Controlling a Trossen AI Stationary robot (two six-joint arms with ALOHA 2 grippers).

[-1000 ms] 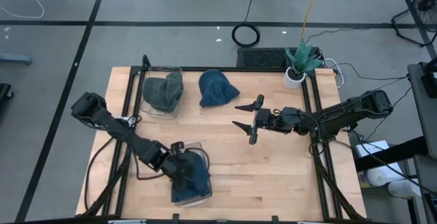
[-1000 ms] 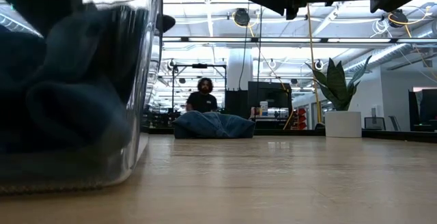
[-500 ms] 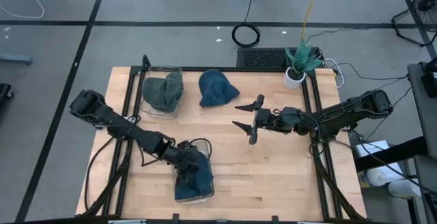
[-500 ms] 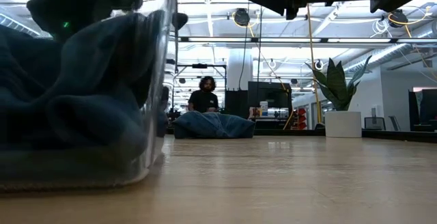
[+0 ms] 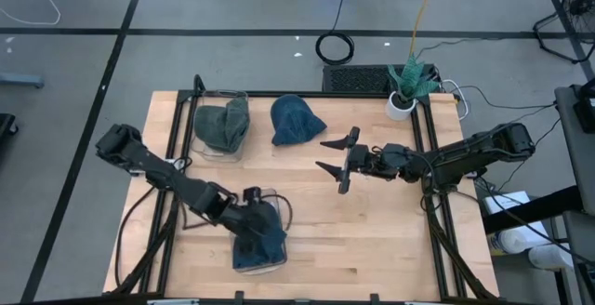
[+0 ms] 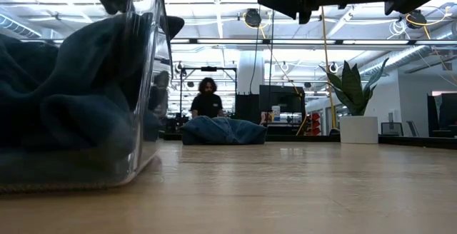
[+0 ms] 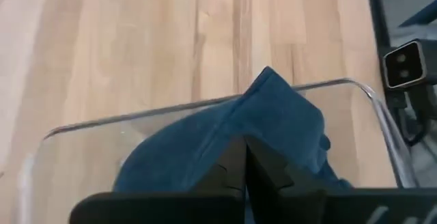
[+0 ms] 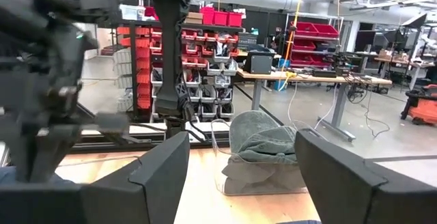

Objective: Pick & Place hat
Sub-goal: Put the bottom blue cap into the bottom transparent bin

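Note:
A dark blue hat (image 5: 263, 242) (image 7: 273, 115) (image 6: 64, 84) lies bunched inside a clear bin (image 5: 279, 266) (image 7: 136, 117) near the table's near edge. My left gripper (image 5: 249, 205) (image 7: 244, 145) reaches into that bin from its far-left side, shut on the hat. My right gripper (image 5: 333, 167) (image 8: 242, 162) hovers open above the table's middle right and touches nothing. A second blue hat (image 5: 296, 119) (image 6: 223, 130) rests on the wood near the far edge. My left gripper is shut on the blue hat's upper cloth (image 7: 229, 132), slanting down from the bin's far-left side. Its own fingers hide the place of contact, so I cannot tell whether it has an edge or a fold. The hat's bulk rests on the bin's floor.
A green hat (image 5: 223, 124) (image 8: 263, 142) sits in another clear bin at the far left. A potted plant (image 5: 407, 86) (image 6: 355, 98) stands at the far right corner. A person (image 6: 207, 102) is in the room behind. Bare wood lies between the two arms.
My left gripper dipped toward the near edge over the bin, then drew back a little toward the far edge, staying shut. The bin with the blue hat slid slightly toward the table's right and back again.

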